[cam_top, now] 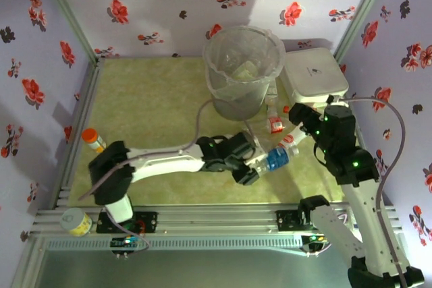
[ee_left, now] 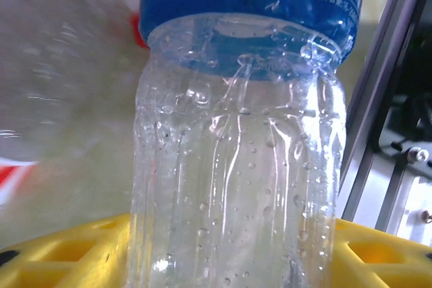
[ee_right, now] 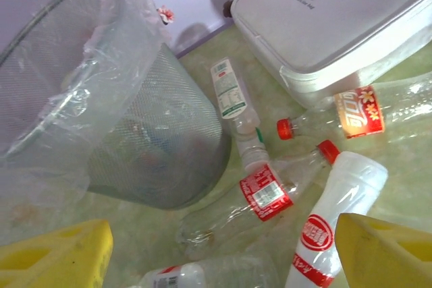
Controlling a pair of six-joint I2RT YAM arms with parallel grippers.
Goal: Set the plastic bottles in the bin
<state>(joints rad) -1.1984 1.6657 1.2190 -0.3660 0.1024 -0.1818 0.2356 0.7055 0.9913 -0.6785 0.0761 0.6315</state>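
Observation:
My left gripper (cam_top: 251,168) reaches across the mat and is shut on a clear bottle with a blue label (cam_top: 275,158). In the left wrist view that bottle (ee_left: 236,133) stands pressed between the two yellow fingers (ee_left: 61,254), and the left gripper (ee_left: 233,251) grips its lower body. My right gripper (cam_top: 300,116) hangs open above several loose plastic bottles: a green-labelled one (ee_right: 233,102), a clear red-labelled one (ee_right: 263,193), a white red-labelled one (ee_right: 331,227) and one by the box (ee_right: 358,112). The bin (cam_top: 236,96), bag-lined, stands at the back; its wall (ee_right: 169,139) is left of those bottles.
A white lidded box (cam_top: 314,75) sits right of the bin, close to the right arm. An orange-capped bottle (cam_top: 93,139) stands at the mat's left edge, and a yellow-labelled jar (cam_top: 75,222) rests on the metal rail (cam_top: 202,217). Floral walls enclose three sides.

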